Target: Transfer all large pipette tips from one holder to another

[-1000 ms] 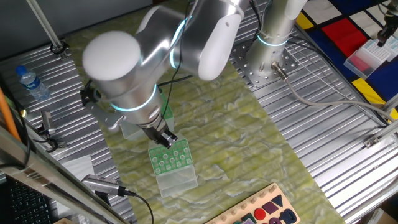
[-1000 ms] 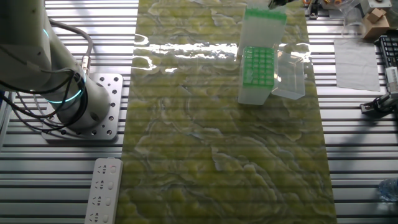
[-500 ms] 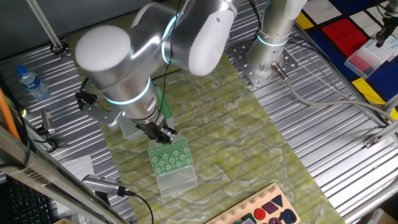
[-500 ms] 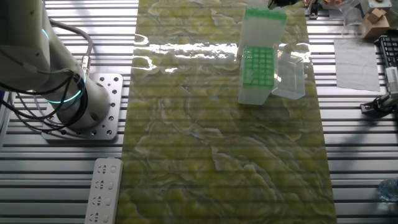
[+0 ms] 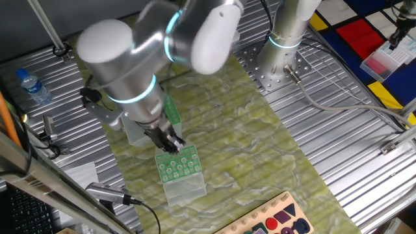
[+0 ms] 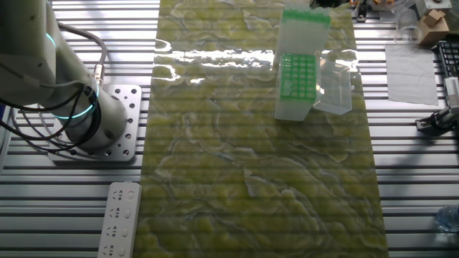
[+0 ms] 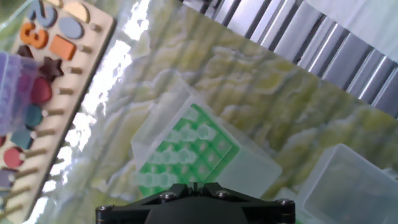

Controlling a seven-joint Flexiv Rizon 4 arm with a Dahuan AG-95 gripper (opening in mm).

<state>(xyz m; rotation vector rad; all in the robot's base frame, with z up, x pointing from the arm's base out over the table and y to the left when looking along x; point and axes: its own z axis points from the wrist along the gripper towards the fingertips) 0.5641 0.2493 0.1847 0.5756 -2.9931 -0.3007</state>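
Gripper (image 5: pixel 171 143): held just above the green rack (image 5: pixel 179 164); jaws closed and empty
Tips (image 7: pixel 177 157): one should be approached vertically, centred, neighbours left undisturbed

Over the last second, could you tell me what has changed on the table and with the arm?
The arm's big joints have swung a little toward the left of one fixed view, while the gripper has stayed low at the far edge of the green rack. Nothing visibly got picked up or let go. The rack, its pipette tips, the clear boxes and the mat have not moved.
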